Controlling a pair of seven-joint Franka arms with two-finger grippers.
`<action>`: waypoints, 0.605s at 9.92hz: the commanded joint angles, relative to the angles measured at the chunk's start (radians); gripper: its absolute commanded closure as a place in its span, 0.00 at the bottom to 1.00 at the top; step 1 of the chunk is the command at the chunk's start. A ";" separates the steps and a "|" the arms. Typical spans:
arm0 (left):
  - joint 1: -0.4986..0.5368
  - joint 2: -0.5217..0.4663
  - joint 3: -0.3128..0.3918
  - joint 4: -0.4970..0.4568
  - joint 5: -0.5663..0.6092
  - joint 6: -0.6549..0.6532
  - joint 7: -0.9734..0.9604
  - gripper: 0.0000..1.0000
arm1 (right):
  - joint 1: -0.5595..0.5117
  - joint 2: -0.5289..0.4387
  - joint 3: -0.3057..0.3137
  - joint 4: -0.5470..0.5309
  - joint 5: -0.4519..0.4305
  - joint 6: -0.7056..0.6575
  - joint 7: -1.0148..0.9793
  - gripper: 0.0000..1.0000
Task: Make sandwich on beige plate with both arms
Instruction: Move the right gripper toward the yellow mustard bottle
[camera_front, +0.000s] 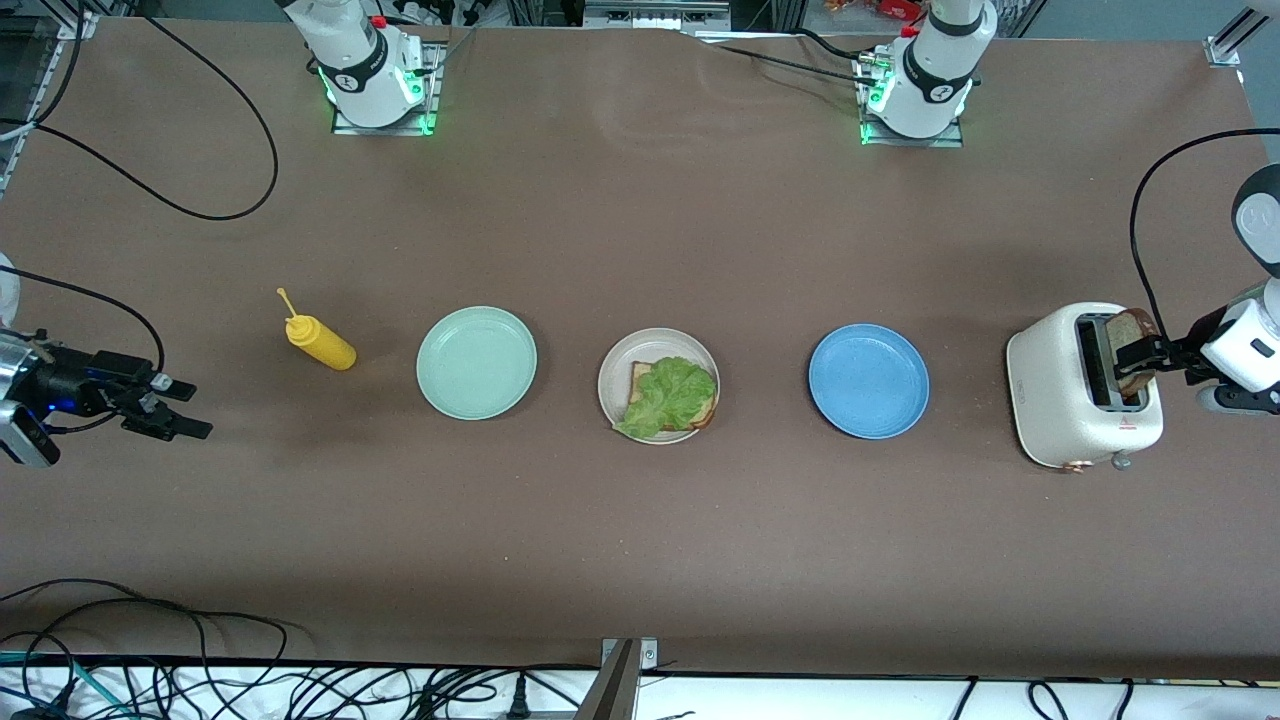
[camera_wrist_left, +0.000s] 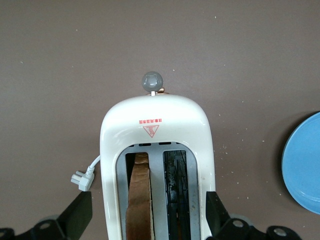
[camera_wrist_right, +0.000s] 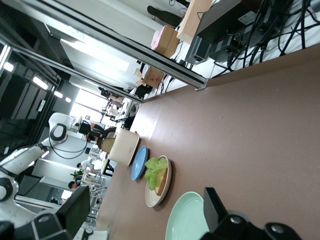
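The left gripper (camera_front: 1140, 360) is hanging over the toaster (camera_front: 1083, 385) at the left arm's end of the worktop (camera_front: 640, 540), its jaws spread wide, one on each side of the toaster's body in the left wrist view, and a bread slice (camera_wrist_left: 139, 200) is standing upright in one slot while the other slot is sitting empty. The right gripper (camera_front: 170, 405) is waiting over bare brown worktop at the right arm's end, jaws likewise spread and pinching nothing. The beige plate (camera_front: 615, 385) is lying midway along the row, carrying a bread slice (camera_front: 705, 412) with a lettuce leaf (camera_front: 668, 397) spread over it. A blue plate (camera_front: 868, 380) is sitting between it and the toaster, a green plate (camera_front: 476, 362) and a yellow squeeze bottle (camera_front: 320, 343) toward the right arm's end. Wide bare strips are running nearer to and farther from the front camera than this row. Black cables (camera_front: 200, 200) are trailing along the worktop's edges
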 joint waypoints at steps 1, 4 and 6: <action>0.006 -0.035 -0.007 -0.034 0.028 0.012 0.002 0.00 | -0.021 -0.010 0.000 -0.062 0.020 -0.002 -0.269 0.00; 0.006 -0.035 -0.007 -0.034 0.028 0.012 0.002 0.00 | -0.027 0.000 -0.039 -0.148 0.003 -0.014 -0.593 0.00; 0.006 -0.035 -0.007 -0.034 0.028 0.012 0.002 0.00 | -0.036 0.027 -0.043 -0.184 -0.013 -0.019 -0.673 0.00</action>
